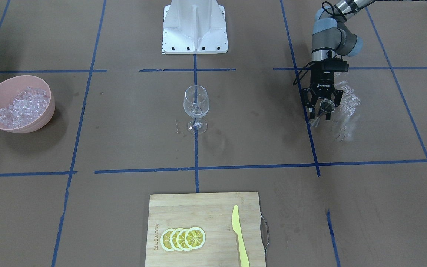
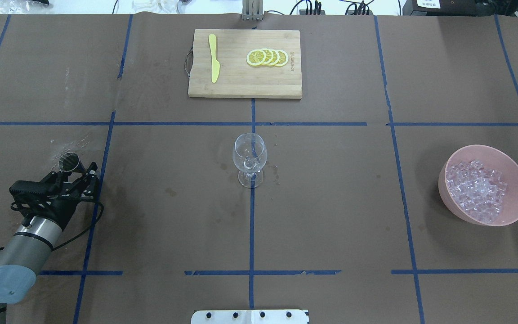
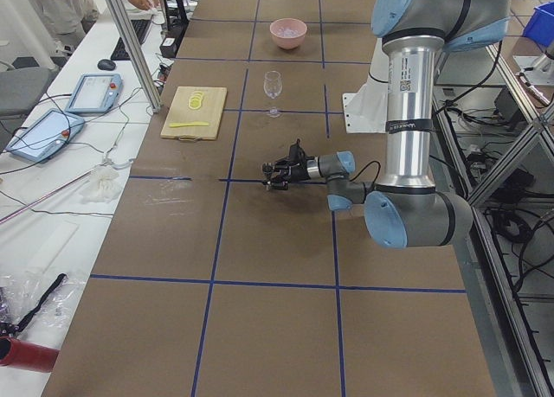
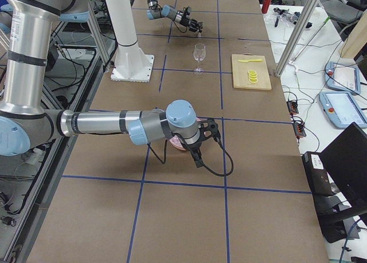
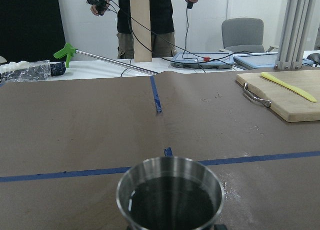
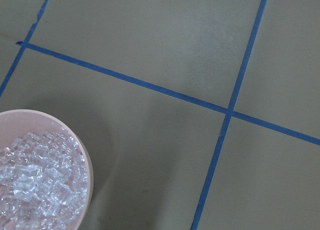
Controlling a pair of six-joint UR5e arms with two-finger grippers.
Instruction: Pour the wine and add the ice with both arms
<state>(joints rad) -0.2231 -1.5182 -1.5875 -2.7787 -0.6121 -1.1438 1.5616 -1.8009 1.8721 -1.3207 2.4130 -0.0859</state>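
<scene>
The wine glass (image 1: 196, 102) stands upright at the table's centre, with a small clear bit showing low in its bowl. My left gripper (image 1: 320, 115) is low over the table at my left, shut on a small metal cup (image 1: 326, 106). In the left wrist view the cup (image 5: 170, 197) is upright, its inside dark and glossy, so the wine is hard to make out. The ice (image 1: 22, 104) is heaped in a pink bowl (image 1: 39, 124) at my right. My right gripper (image 4: 198, 157) hangs over that bowl; it is open.
A wooden cutting board (image 1: 198, 211) with lemon slices (image 1: 183, 238) and a yellow knife (image 1: 240, 237) lies at the table's far edge. The white pedestal (image 1: 195, 27) stands at the robot's side. A wet, shiny patch (image 1: 347, 104) lies beside the cup. A person (image 5: 150, 19) stands beyond the table.
</scene>
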